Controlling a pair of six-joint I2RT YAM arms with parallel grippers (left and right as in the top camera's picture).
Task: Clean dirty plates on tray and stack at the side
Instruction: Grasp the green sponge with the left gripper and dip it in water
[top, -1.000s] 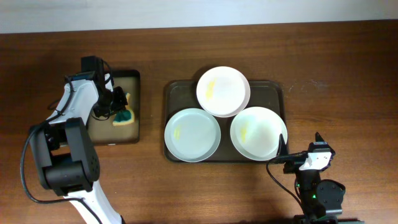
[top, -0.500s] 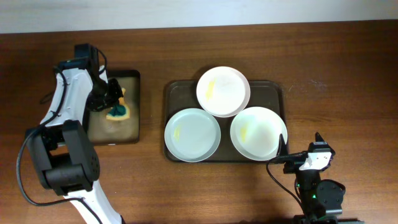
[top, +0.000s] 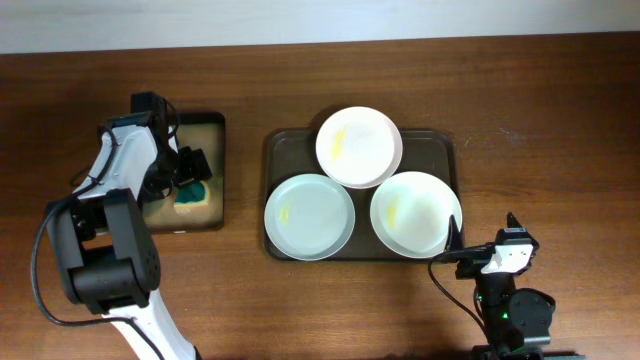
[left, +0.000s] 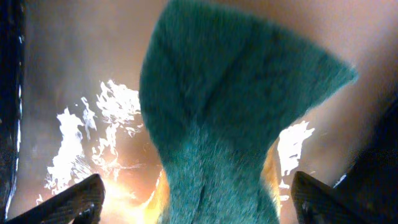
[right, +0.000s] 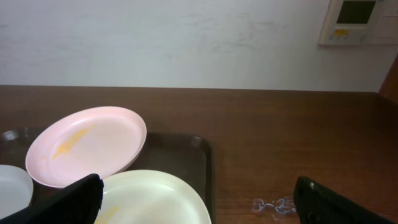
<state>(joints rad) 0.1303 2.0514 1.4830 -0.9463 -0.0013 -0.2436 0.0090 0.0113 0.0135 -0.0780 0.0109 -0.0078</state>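
One broad brown wood table (top: 560, 120) spanning view, white wall (right: 186, 43) rising behind. Dark tray (top: 437, 150) sitting mid-table, carrying three yellow-smeared plates (top: 309, 216). Small black tray (top: 205, 215) lying left; green sponge (left: 205, 124) showing between wide-spread left gripper (top: 188, 172) jaws. Right gripper (top: 481, 228) gaping wide, holding nothing, near tray's corner.

Left wrist view: green fibrous sponge (left: 211, 124) fills the middle of the frame, out of focus, cut off by the top and bottom edges; full outline unreadable. Left gripper (left: 196, 205): only dark fingertips (left: 68, 202) show, clipped at the lower corners.

Overhead: this gripper covers part of the sponge on the small black rectangular tray (top: 212, 215).

Right wrist view: cream round plate (right: 155, 199) cut by the bottom edge; white round plate (right: 12, 186) cut by the left edge; large dark brown tray (right: 193, 155) mostly hidden under plates.
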